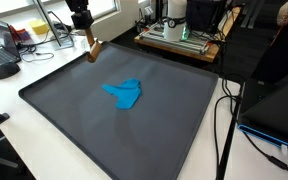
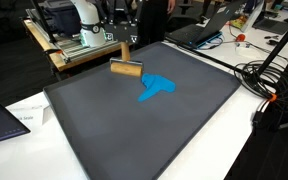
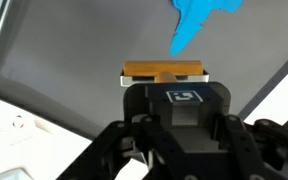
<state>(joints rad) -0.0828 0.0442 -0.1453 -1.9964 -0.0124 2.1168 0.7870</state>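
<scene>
My gripper (image 1: 82,22) hangs over the far edge of a big dark grey mat (image 1: 94,130) and is shut on the upright handle of a wooden roller (image 1: 94,48). The tool's round wooden head (image 2: 125,68) is held well above the mat. In the wrist view the wooden head (image 3: 164,72) shows just beyond the gripper (image 3: 179,112), whose fingers close round the tool's handle. A flattened blue lump of dough lies near the mat's middle in both exterior views (image 2: 156,88), a short way from the tool, and is seen ahead in the wrist view (image 3: 189,25).
The mat (image 2: 134,140) lies on a white table (image 1: 14,115). A machine on a wooden stand (image 2: 79,40) sits behind the mat. Black cables (image 2: 269,85) and a laptop (image 2: 199,30) lie beside it. A keyboard (image 1: 6,68) sits at one corner.
</scene>
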